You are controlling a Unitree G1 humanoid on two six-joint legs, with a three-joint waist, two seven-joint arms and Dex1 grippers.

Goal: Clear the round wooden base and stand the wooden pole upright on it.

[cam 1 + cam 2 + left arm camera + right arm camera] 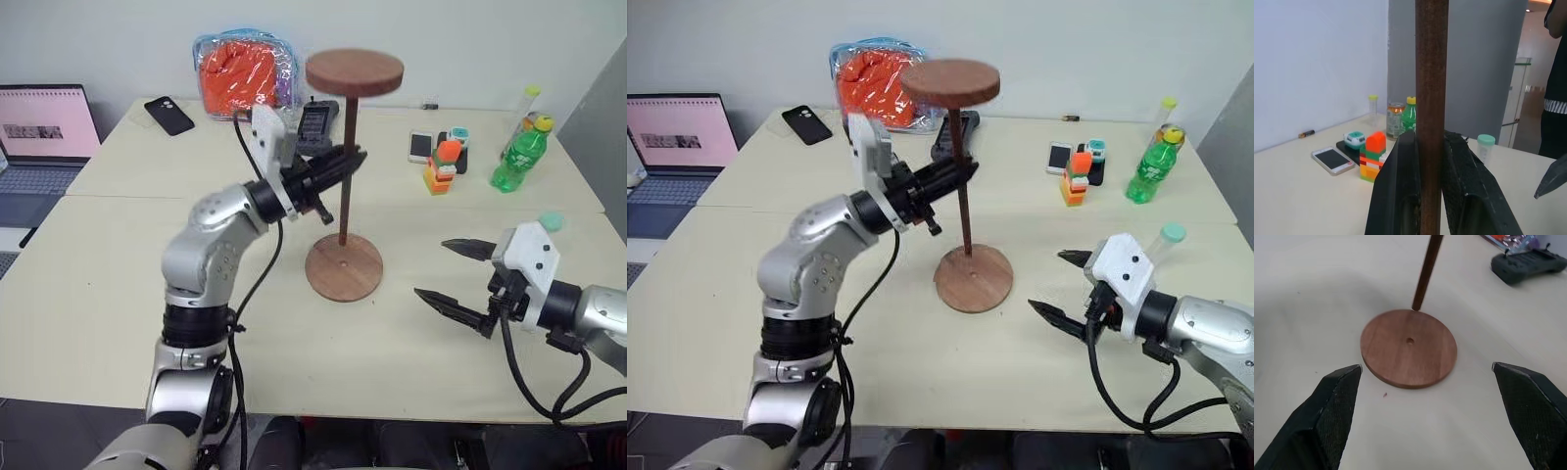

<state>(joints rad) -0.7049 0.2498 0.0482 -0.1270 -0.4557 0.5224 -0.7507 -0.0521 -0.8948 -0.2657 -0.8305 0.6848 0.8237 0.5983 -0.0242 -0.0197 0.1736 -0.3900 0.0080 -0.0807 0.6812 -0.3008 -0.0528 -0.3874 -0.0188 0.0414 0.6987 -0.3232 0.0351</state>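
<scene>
The round wooden base [343, 267] is plain reddish-brown, and the wooden pole [345, 176] is a darker brown with a reddish-brown disc at its top; the table [118, 294] is pale cream. Near the table's far edge, a clear bag [243, 70] holds bright orange stuff, beside a black phone [169, 115]. Toward the far right corner stand a green bottle [516, 157] with a yellow cap and an orange, green and yellow block stack [440, 168].

Bare tabletop [118, 294] is lying open across lower left & centre. Upright wooden pole [345, 186] w/ left gripper [355, 159] clamping it is blocking mid-frame; right gripper [453, 274] is occupying lower right.
</scene>
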